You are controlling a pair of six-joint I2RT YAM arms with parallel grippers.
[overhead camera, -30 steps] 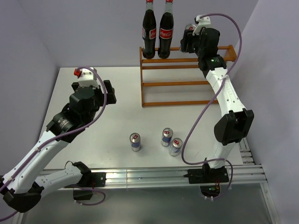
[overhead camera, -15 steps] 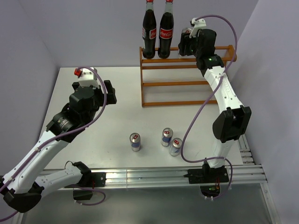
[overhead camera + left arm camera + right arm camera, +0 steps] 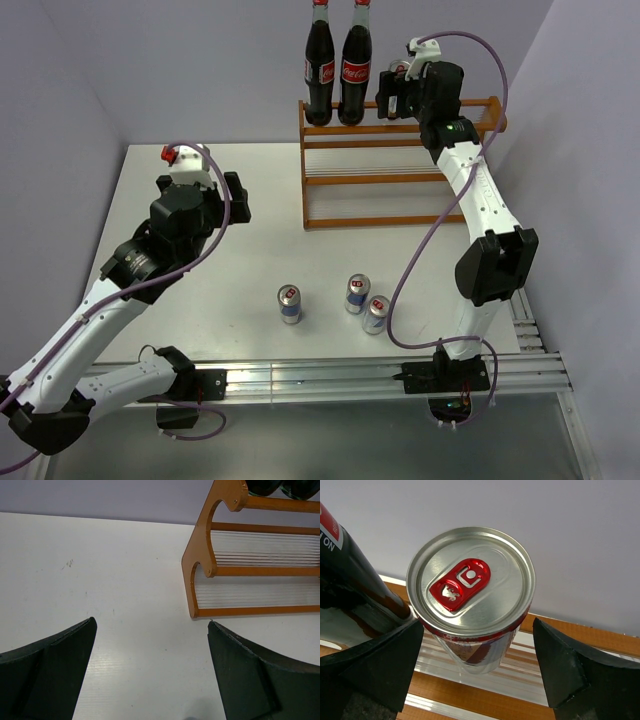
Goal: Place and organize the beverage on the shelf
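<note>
Presently at the setting-down with the right tool (image 3: pixel 476 624): spread a little wider than the slim silver-topped can with the red pull-tab (image 3: pixel 470 582), straddling it with a sliver of gap at either side, so seemingly gripping nothing. Stands upright on the top tier of the orange-brown wooden three-tier shelf (image 3: pixel 400 178), just beside the two dark glass cola bottles with red caps (image 3: pixel 320 65). Probably the release step. Next calls for backing straight away without nudging can or bottles, then down for the three matching cans (image 3: pixel 357 293) upright on the white counter (image 3: pixel 270 250). Reached far forward and high on the right arm, elbow raised. Over on the other side, left tool (image 3: pixel 151 624) wide open and empty, hovering above the counter near the shelf's end post.
</note>
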